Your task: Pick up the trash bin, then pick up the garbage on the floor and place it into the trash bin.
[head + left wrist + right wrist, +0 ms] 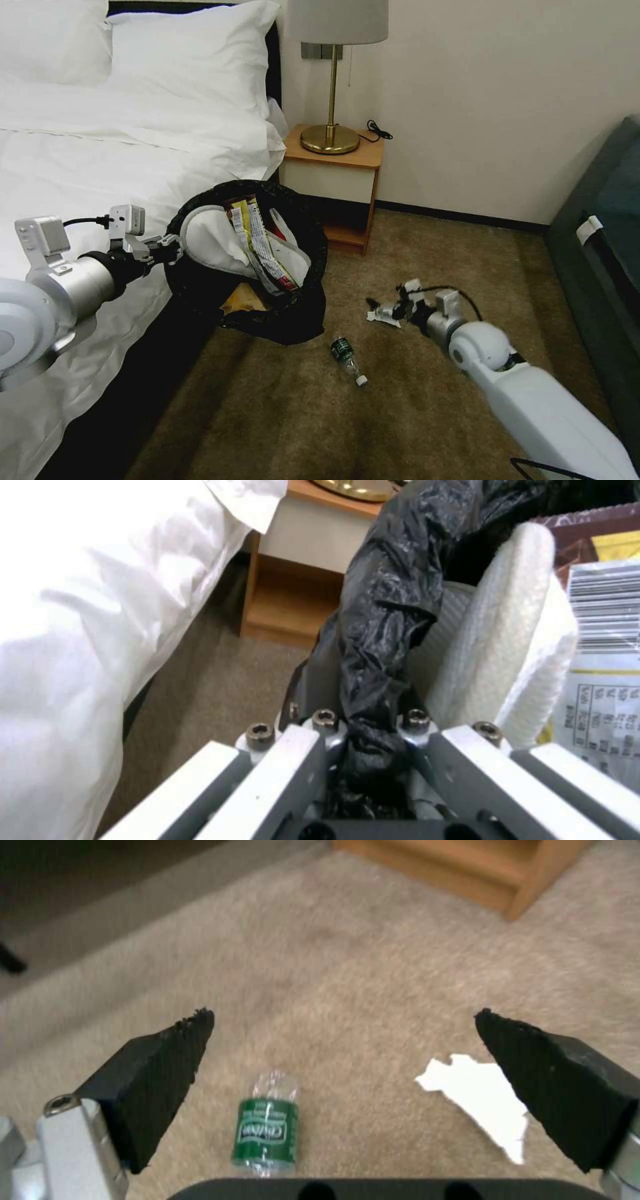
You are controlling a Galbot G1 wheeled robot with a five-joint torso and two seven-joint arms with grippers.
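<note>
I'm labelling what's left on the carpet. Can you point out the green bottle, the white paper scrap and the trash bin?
green bottle [265,1135]: right wrist view, on its green label.
white paper scrap [481,1090]: right wrist view, on its flat middle.
trash bin [308,227]: head view, on the black bag over its rim.

— What's over by the wall?

— A wooden nightstand [333,175] with an open shelf below, and a brass lamp [331,87] standing on it under a pale shade. A black cable [377,131] lies coiled on the top, beside the lamp's base.

— And next to it?

— The bed [87,167], all white linen, two pillows [193,53] propped at the head. Brown carpet [413,413] covers the floor. On the far right stands a dark upholstered piece of furniture [607,227].
</note>
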